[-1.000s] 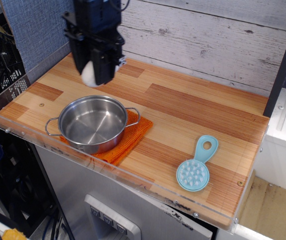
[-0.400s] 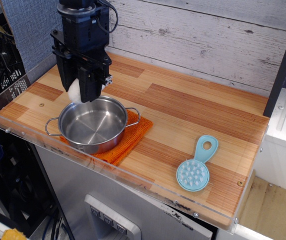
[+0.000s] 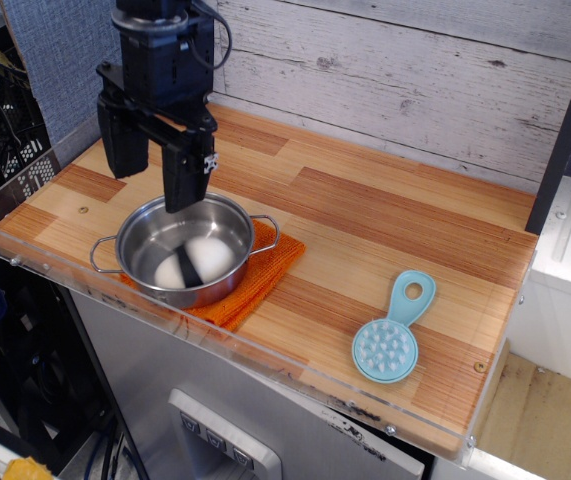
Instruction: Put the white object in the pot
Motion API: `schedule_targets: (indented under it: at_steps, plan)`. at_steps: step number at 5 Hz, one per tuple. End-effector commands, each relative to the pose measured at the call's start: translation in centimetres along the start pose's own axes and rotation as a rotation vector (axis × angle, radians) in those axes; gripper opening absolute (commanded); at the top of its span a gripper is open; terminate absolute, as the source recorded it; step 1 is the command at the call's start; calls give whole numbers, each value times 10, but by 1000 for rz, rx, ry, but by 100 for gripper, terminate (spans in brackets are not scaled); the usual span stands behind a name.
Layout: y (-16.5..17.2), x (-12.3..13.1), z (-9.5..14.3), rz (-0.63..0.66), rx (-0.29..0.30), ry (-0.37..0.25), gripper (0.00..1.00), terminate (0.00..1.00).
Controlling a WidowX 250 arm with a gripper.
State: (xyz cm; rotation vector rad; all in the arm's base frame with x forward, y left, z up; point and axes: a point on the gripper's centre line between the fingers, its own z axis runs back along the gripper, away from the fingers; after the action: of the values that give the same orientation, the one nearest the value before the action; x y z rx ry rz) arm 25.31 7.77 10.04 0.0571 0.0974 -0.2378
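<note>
Wooden table [image 3: 385, 230] with clear plastic edging fills the view, plank wall [image 3: 415, 70] behind it at the far side. Black robot arm [image 3: 163, 50] hangs down at the far left, its gripper [image 3: 153, 165] above the far rim of the pot, the two fingers [image 3: 183, 180] spread wide apart, nothing between them. Pot [image 3: 187, 248] sits near the left end of the table, close to the near edge, upright, shiny steel with wire loop handles left and right. It rests on an orange cloth [image 3: 255, 285] that sticks out under it to the right and near side. Light blue brush [image 3: 393, 332] lies flat on the right part of the table, well apart from the pot, bristle head toward the near edge, handle with a hole pointing far. White object [image 3: 193, 262] lies inside the pot on its bottom, on its side, black band across the middle, not touching the gripper
</note>
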Motion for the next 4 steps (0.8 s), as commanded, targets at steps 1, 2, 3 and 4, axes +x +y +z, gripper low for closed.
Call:
schedule_targets:
  at_steps: [1, 2, 3, 4]
  plan:
    - [4, 19, 94, 168, 84, -239, 100, 0]
    - [9, 26, 132, 304, 82, -299, 100, 0]
    - [10, 36, 131, 386, 35, -278, 100, 0]
    - [7, 43, 123, 337, -6, -237, 100, 0]
